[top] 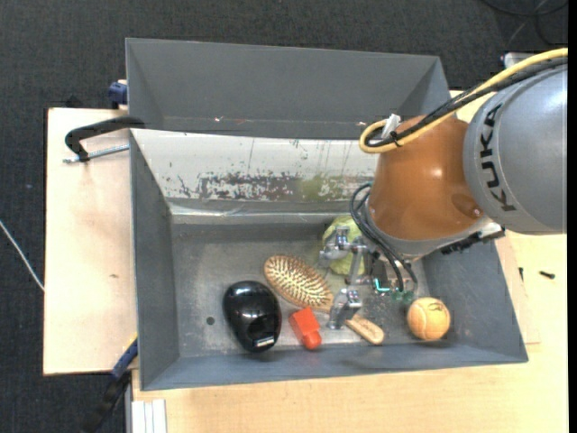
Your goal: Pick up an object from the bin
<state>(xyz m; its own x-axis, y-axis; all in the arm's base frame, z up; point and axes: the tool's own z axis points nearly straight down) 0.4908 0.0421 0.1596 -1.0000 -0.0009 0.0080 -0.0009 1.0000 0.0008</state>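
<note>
My gripper [345,307] hangs low in the front right part of the bin, under the orange wrist cover. It is right over the neck of a wooden hairbrush [299,282], whose oval bristled head lies to its left and whose handle end pokes out toward the front wall. A small orange-red cap-like piece [306,327] lies just left of the gripper, beside the brush. A yellow-orange ball [428,318] rests to the gripper's right. Behind the gripper a yellow-green thing [340,239] is partly hidden by the arm.
A black computer mouse [251,315] lies at the front of the bin, left of the brush. The bin floor to the left and toward the back wall is bare. The arm covers the right rear corner.
</note>
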